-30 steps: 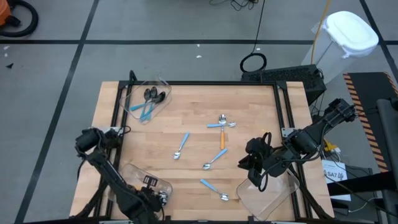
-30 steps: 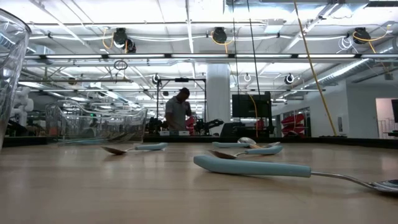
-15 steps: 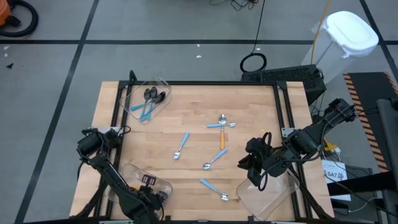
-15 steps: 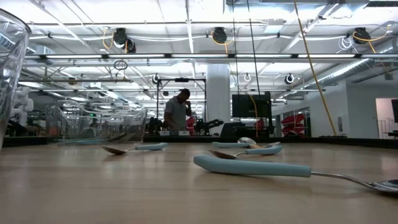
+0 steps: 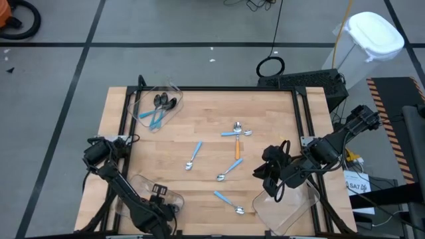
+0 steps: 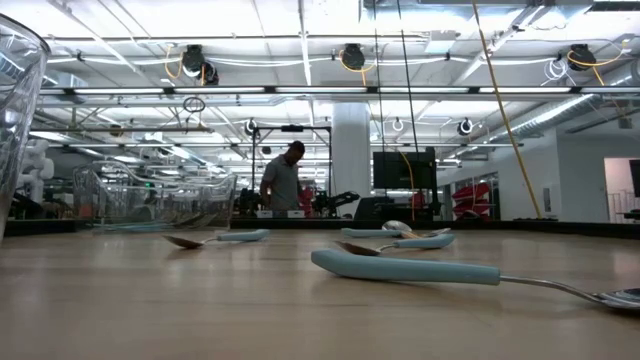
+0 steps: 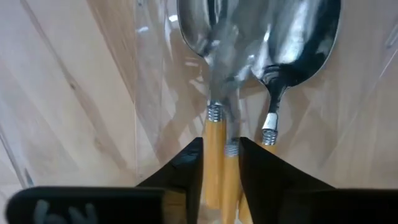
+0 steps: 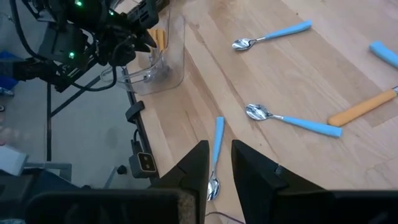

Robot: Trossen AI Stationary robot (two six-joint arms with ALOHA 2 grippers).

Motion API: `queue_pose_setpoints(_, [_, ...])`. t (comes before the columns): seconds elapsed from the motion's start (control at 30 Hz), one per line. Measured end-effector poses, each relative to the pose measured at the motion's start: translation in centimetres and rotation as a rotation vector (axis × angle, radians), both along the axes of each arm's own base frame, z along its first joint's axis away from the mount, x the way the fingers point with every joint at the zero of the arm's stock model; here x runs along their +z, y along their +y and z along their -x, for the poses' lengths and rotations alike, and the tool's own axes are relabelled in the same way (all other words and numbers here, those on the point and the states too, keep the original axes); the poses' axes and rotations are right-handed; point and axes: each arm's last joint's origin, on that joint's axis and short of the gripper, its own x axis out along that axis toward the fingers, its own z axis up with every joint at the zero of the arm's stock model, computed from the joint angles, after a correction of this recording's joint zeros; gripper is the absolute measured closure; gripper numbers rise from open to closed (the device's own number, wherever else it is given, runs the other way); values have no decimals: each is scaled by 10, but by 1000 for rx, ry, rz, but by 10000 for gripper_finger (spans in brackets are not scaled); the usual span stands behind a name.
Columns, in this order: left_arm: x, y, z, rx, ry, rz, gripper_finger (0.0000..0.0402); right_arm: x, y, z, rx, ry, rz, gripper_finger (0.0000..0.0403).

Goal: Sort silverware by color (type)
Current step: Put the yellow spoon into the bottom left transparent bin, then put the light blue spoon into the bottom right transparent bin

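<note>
Left pincer, narrowly parted, straddles handles among three orange-handled spoons in bin.

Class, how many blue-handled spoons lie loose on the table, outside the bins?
4 blue-handled spoons: one left of centre, one by the orange-handled spoon, one mid-table, one nearest the robot.

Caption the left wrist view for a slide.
Left gripper fingers straddle orange-handled silver spoons lying in a clear bin.
</note>
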Motion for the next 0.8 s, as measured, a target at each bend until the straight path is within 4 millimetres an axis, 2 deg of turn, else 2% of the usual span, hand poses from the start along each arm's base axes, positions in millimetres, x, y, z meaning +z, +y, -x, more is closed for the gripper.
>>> queue_pose_setpoints(0.17, [3,2,3,0,25,-30,264,0,0,0,-2,-1,1,337])
queue_pose_setpoints(0.27, [18,8,5,-41,76,-77,257,0,0,0,-5,-1,-3,337])
queue_pose_setpoints(0.43, [65,14,6,-110,4,-121,256,0,-1,0,-26,-12,12,337])
queue_pose_setpoints(0.6, [113,17,2,-92,-122,-15,256,0,-2,-1,-55,-19,7,337])
queue_pose_setpoints(0.8, [166,30,-13,-73,-428,-42,256,0,-7,-3,-154,-7,-68,337])
